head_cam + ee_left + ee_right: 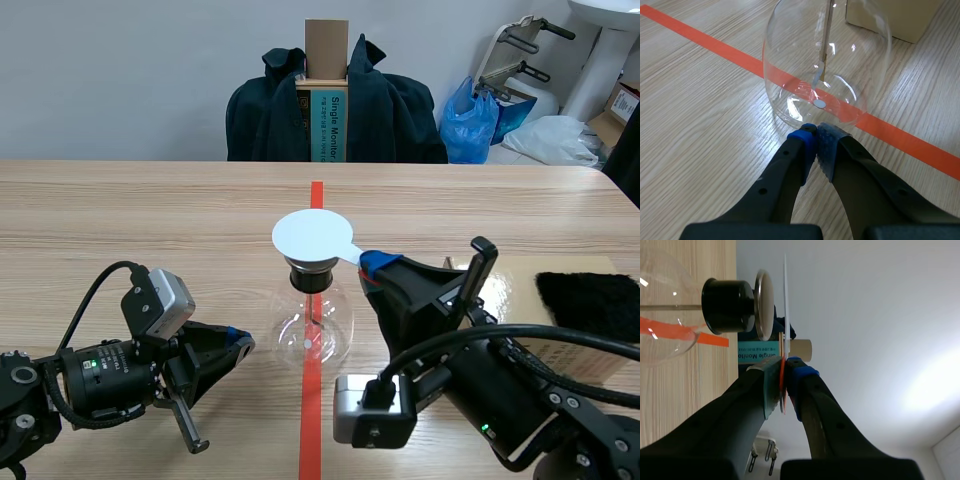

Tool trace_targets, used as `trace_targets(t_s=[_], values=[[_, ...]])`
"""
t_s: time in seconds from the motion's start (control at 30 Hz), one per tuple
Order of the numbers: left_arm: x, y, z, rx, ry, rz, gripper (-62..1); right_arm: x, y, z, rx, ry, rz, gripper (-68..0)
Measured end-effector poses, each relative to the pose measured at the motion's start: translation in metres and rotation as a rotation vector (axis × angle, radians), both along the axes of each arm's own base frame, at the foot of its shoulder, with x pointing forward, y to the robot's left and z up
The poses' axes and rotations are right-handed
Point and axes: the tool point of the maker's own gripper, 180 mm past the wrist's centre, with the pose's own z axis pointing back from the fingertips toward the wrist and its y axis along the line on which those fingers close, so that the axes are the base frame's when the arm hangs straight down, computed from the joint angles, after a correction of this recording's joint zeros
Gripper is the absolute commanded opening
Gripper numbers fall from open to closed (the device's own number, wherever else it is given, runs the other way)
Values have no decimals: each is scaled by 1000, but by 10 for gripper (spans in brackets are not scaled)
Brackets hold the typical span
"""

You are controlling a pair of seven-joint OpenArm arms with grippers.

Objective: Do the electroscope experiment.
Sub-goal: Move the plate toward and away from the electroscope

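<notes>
Plainly the glass flask on the desk looks fragile and slick; the left claw sits clenched, empty, beside its base. The right claw pinches the thin, light disc by its tab, above the flask.

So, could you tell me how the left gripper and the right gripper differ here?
The left gripper is shut on nothing; the right gripper is shut on a thin white disc. The left sits low by the glass flask, at its base; the right is level with its top. Both point at the flask.
</notes>
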Motion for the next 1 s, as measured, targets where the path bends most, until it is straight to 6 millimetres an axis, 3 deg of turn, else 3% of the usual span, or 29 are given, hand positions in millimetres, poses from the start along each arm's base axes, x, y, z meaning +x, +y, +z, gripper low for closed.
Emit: trace_targets(t_s=[0.4, 1.0], values=[[0, 0, 0, 0, 0, 0, -581, -1, 1, 0, 0, 0, 4, -667], [0, 0, 0, 0, 0, 0, -582, 30, -51, -3, 11, 21, -338, -667]])
